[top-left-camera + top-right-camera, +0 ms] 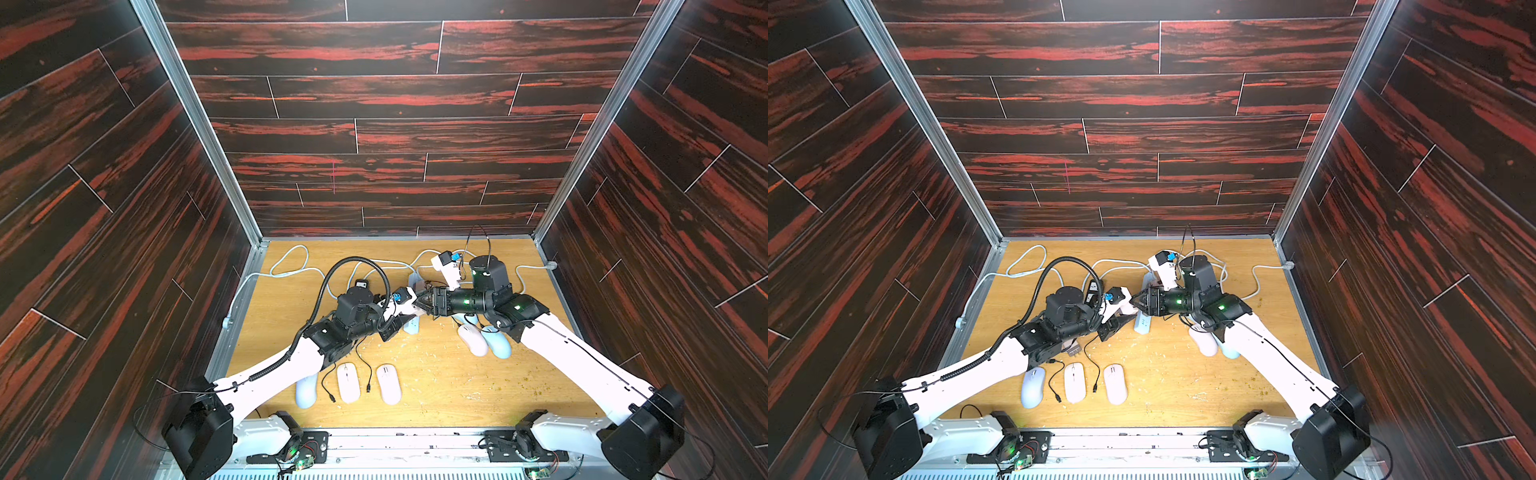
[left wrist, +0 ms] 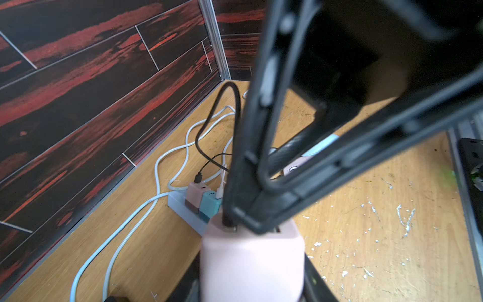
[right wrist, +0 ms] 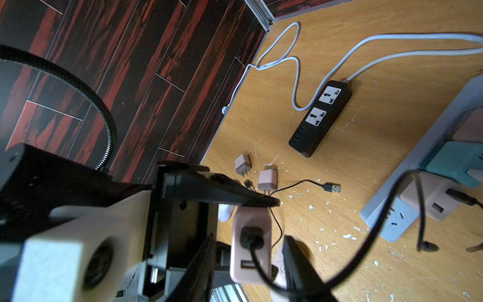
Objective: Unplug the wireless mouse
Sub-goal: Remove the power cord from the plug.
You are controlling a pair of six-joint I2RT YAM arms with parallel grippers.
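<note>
Pink charger [image 3: 262, 224] | clamped in left jaws | black plug [image 3: 249, 236] between parted right jaws

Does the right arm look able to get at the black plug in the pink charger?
Probably yes: left pincer holds the pink charger; its black plug sits between open jaws of the right pincer.

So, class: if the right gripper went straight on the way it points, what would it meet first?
Most likely the plug in the pink charger: the right gripper points at it, jaws apart on either side. Depth is unclear, so it may be touching it now.
</note>
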